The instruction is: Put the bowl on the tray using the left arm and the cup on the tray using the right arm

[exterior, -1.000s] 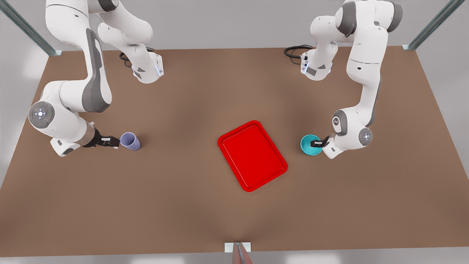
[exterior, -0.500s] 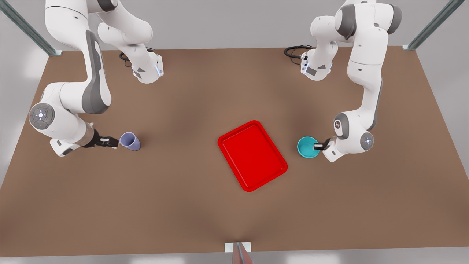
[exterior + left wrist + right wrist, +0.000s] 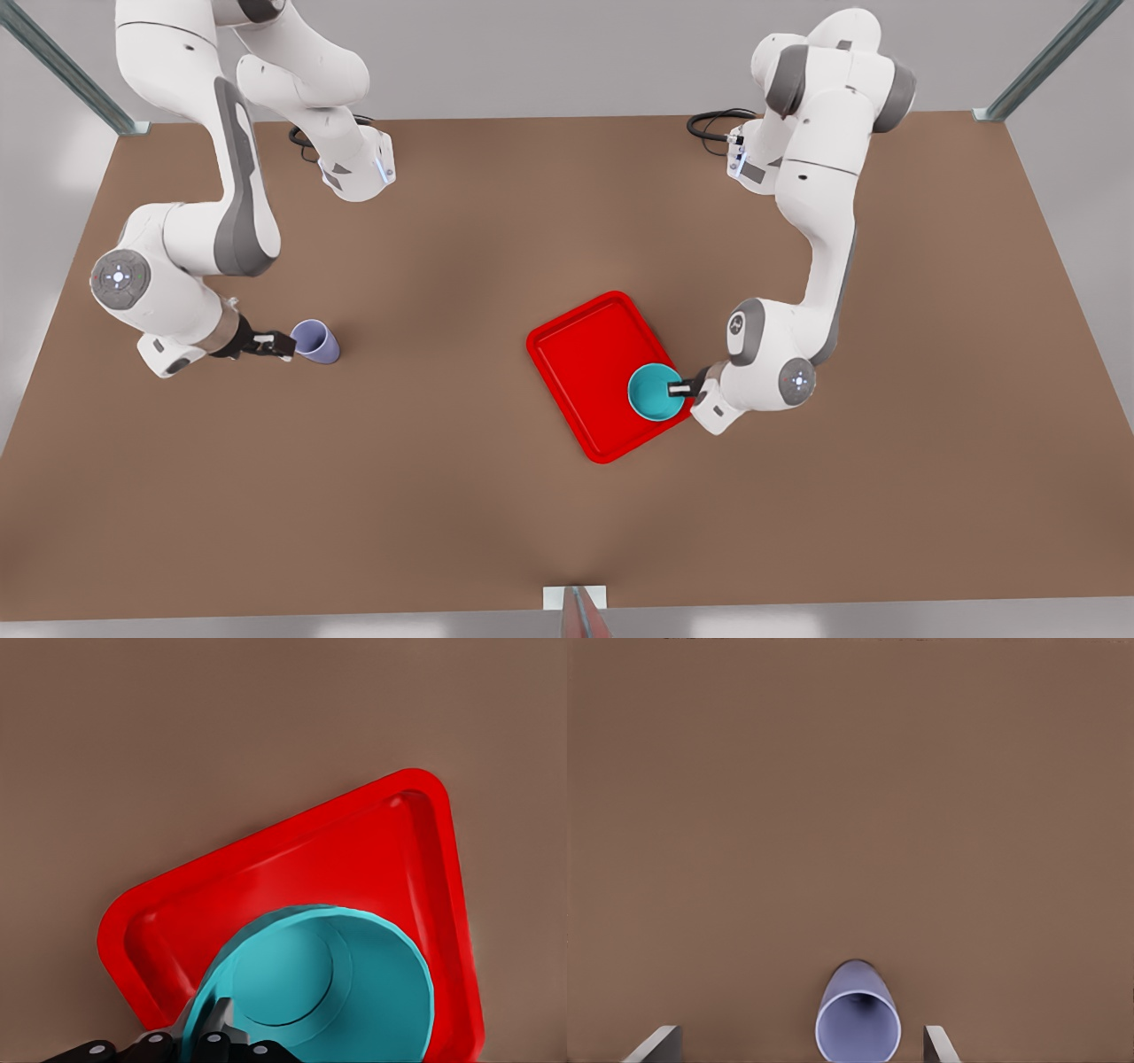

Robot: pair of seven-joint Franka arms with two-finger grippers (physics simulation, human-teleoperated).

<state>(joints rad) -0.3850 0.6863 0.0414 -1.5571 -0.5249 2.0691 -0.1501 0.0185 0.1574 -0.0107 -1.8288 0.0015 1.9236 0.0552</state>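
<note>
The teal bowl (image 3: 654,392) hangs over the red tray's (image 3: 585,354) corner nearest the front view's right. My left gripper (image 3: 680,387) is shut on the bowl's rim. In the left wrist view the bowl (image 3: 354,983) covers part of the tray (image 3: 292,868); I cannot tell whether it touches the tray floor. The lavender cup (image 3: 316,341) stands upright on the table at the front view's left. My right gripper (image 3: 276,345) sits just beside it, open. In the right wrist view its fingers (image 3: 660,1045) stand wide apart, with the cup (image 3: 858,1020) in line with the gap.
The brown table (image 3: 461,514) spreads wide around the tray. Both arm bases with black cables (image 3: 709,124) stand at the far edge. Metal frame posts (image 3: 62,66) rise at the far corners. A small bracket (image 3: 576,598) sits at the near edge.
My left gripper has carried the bowl from the table toward the front view's left, to over the tray's corner. The right gripper has stayed beside the cup, its arm shifting slightly.
</note>
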